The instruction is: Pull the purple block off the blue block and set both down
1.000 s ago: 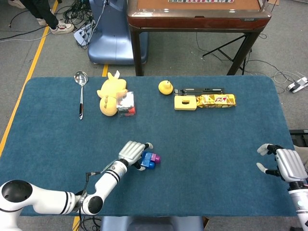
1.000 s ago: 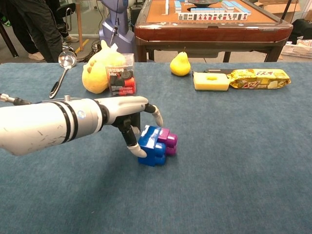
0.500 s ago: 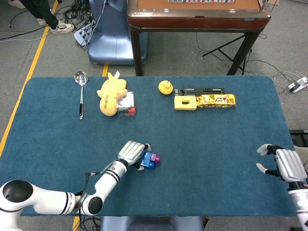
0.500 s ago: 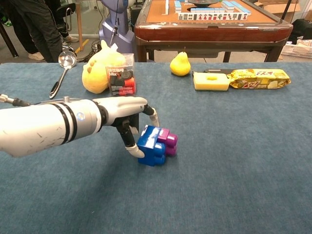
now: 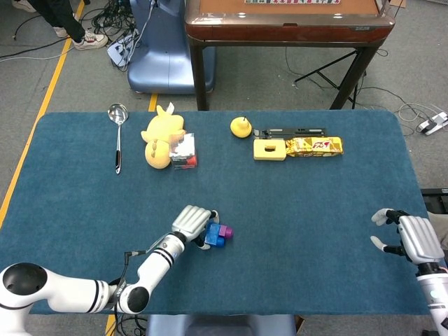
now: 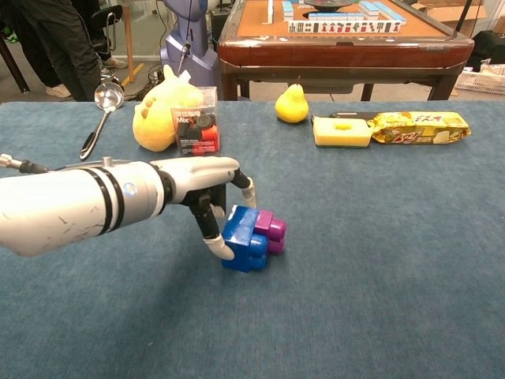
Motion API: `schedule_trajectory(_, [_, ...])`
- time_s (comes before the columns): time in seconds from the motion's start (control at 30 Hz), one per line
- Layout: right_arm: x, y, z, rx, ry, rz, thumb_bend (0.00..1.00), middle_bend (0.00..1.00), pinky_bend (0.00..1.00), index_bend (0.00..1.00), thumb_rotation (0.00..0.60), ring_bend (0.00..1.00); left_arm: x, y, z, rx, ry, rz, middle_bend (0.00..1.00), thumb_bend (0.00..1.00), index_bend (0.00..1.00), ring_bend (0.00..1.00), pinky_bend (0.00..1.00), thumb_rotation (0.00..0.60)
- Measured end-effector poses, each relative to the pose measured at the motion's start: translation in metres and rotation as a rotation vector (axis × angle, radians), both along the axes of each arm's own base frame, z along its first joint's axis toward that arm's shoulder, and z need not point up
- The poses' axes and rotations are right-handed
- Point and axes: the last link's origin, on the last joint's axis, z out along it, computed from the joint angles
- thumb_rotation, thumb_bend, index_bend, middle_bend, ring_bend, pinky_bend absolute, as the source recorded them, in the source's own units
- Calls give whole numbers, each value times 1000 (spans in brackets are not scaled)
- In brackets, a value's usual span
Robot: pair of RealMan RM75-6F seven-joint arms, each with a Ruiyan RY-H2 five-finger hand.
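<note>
A blue block (image 5: 213,237) (image 6: 246,238) lies on the blue tablecloth near the front, left of centre. A purple block (image 5: 225,229) (image 6: 273,230) is stuck to its right side. My left hand (image 5: 191,220) (image 6: 197,183) grips the blue block from the left, with the thumb low against its near-left face and a finger over its top far edge. The pair rests on the cloth, slightly tilted. My right hand (image 5: 410,238) hovers at the table's right edge, fingers apart and holding nothing. It shows only in the head view.
Along the far side lie a ladle (image 5: 117,137), a yellow plush toy (image 5: 159,134), a small clear box (image 5: 184,152), a yellow pear (image 5: 241,127), a yellow block (image 5: 269,149) and a snack packet (image 5: 316,145). A wooden table (image 5: 287,24) stands beyond.
The left hand has tightened around the blue block but both blocks have stayed in nearly the same place. The right hand has barely shifted.
</note>
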Motion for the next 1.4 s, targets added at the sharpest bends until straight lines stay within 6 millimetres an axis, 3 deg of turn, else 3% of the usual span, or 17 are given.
schedule_trajectory(0.4, [1, -3, -1, -4, -10, 6, 183, 494, 578, 470, 600, 437, -1, -2, 2, 5, -60, 23, 1000, 0, 567, 1000, 1000, 600])
schedule_trajectory(0.63, [4, -8, -2, -9, -17, 18, 183, 511, 687, 470, 600, 466, -7, -4, 8, 11, -114, 54, 1000, 0, 597, 1000, 1000, 600])
schedule_trajectory(0.8, [9, -13, -3, -20, -37, 34, 183, 584, 797, 470, 600, 595, -10, -4, 11, 9, -155, 84, 1000, 1, 609, 1000, 1000, 600])
schedule_trajectory(1.0, [24, -27, -3, -33, -85, 71, 159, 831, 977, 470, 600, 847, -9, -4, 20, 5, -246, 146, 1000, 15, 618, 1000, 1000, 600])
schedule_trajectory(1.13, [43, -42, -1, -27, -126, 109, 146, 956, 1000, 470, 600, 973, -4, -2, 32, 8, -332, 205, 1000, 15, 622, 1000, 1000, 600])
schedule_trajectory(1.4, [85, -81, -1, 10, -178, 173, 139, 1000, 1000, 470, 600, 1000, 5, 4, 48, 40, -416, 269, 1000, 19, 622, 1000, 1000, 600])
